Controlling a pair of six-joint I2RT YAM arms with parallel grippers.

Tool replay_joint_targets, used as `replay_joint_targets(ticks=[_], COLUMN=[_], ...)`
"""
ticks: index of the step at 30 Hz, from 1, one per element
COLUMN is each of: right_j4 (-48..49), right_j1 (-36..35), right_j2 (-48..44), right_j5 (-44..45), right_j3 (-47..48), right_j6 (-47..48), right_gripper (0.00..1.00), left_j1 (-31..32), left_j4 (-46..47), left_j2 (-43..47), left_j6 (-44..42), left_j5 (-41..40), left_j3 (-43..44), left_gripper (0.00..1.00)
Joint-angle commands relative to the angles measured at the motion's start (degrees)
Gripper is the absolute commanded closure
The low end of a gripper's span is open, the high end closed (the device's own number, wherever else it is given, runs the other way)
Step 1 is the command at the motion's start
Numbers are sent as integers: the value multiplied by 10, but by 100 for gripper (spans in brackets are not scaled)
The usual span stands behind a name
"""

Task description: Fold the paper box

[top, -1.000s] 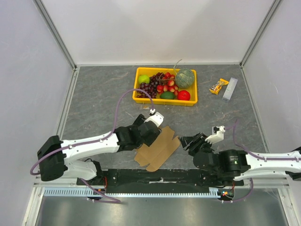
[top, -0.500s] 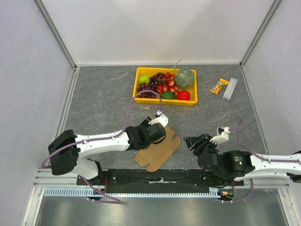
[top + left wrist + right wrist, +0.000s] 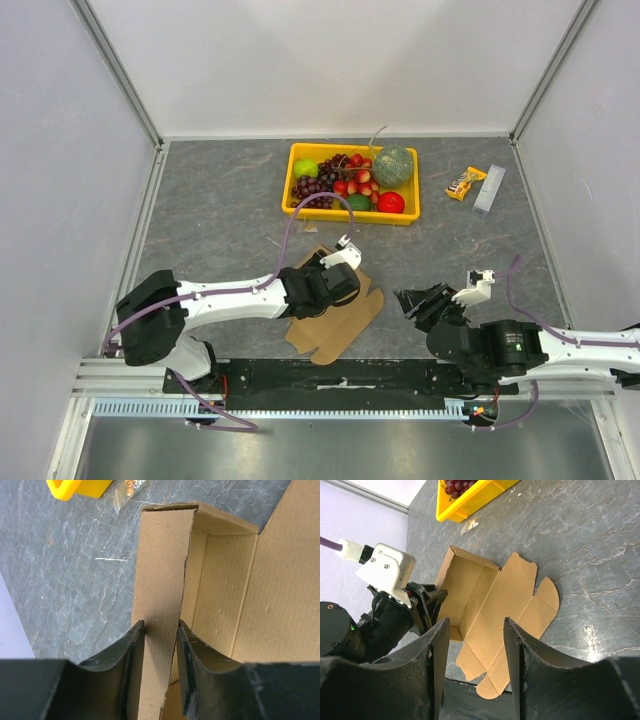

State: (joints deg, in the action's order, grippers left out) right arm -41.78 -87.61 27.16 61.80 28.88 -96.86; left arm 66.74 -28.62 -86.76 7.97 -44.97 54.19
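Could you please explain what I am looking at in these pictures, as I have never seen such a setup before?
These are two robot arms, left and right, bolted at the near edge of a grey table. One picture looks down from above; the other two come from a small camera on each wrist. On the table lie a half-folded cardboard box, a yellow tray of fruit and a snack packet at the far right. The left end effector is closing on one raised wall of the box between its fingers. The right end effector is open, holds nothing and hangs near the box without touching it.
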Motion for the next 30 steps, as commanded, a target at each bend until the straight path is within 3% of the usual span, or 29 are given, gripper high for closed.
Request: replay_joint_targets(ticks=[1,8,13,21,30], right_j4=[-12,-13,-15,-73,-91], right_j1=[2,1,1,1,1], right_j2=[-6,-11,6,83,77], right_j5=[33,33,32,30,4], right_j3=[-1,13,53,186,228], right_j6=[4,25,86,195,230], right_gripper=[46,46,46,44,43], left_j1=[2,-7,-41,-98,-121], left_j4=[-6,-8,6,72,139], left_j2=[-11,-12,-2,7,-10], left_j6=[-12,-16,-8,55,170], left_j5=[-31,-51,-2,154,272], left_j3=[24,35,32,-13,-51], left_gripper=[66,86,98,98,98])
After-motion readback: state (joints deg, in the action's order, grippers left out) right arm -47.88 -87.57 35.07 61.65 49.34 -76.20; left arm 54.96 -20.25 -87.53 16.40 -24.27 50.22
